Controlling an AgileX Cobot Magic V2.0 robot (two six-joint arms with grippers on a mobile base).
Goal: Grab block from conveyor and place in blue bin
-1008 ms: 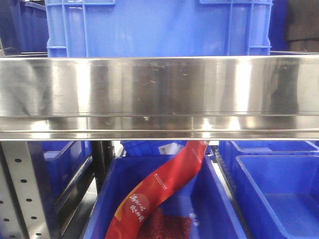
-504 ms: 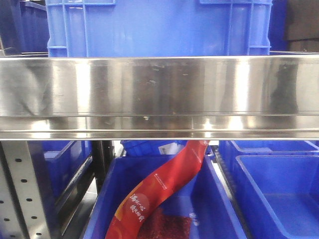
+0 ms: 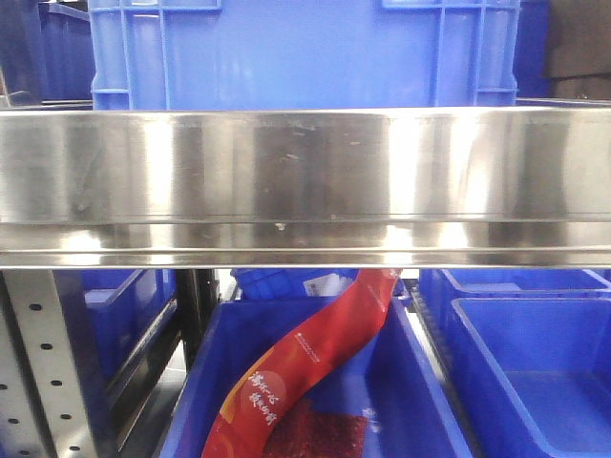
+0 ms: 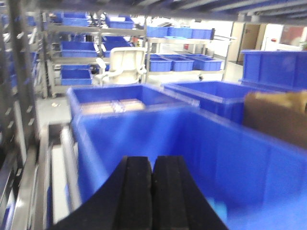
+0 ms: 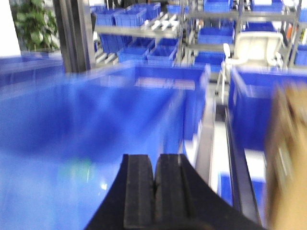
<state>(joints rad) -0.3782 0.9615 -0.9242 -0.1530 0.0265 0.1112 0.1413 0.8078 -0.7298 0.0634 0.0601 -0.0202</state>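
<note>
The left gripper (image 4: 152,191) hangs low in its wrist view, its two black fingers (image 4: 136,191) pressed flat against each other with nothing between them, pointing over the near wall of a large blue bin (image 4: 201,143). To the left of that bin a narrow pale channel (image 4: 57,177) runs back beside metal racking; behind it stands a second bin (image 4: 115,96) holding pale contents, and a brown cardboard box (image 4: 278,115) sits at the right edge. The right gripper (image 5: 154,191) is likewise closed on nothing, its pads touching, aimed across a broad blue bin (image 5: 96,124) that is badly smeared by blur, so its rim is hard to place. Right of it a pale strip (image 5: 218,143) runs away between bin walls. In the front view a polished steel rail (image 3: 305,181) spans the width, a red packet (image 3: 305,363) lying in the blue bin (image 3: 420,382) below. No block and no conveyor belt can be made out in any view.
</note>
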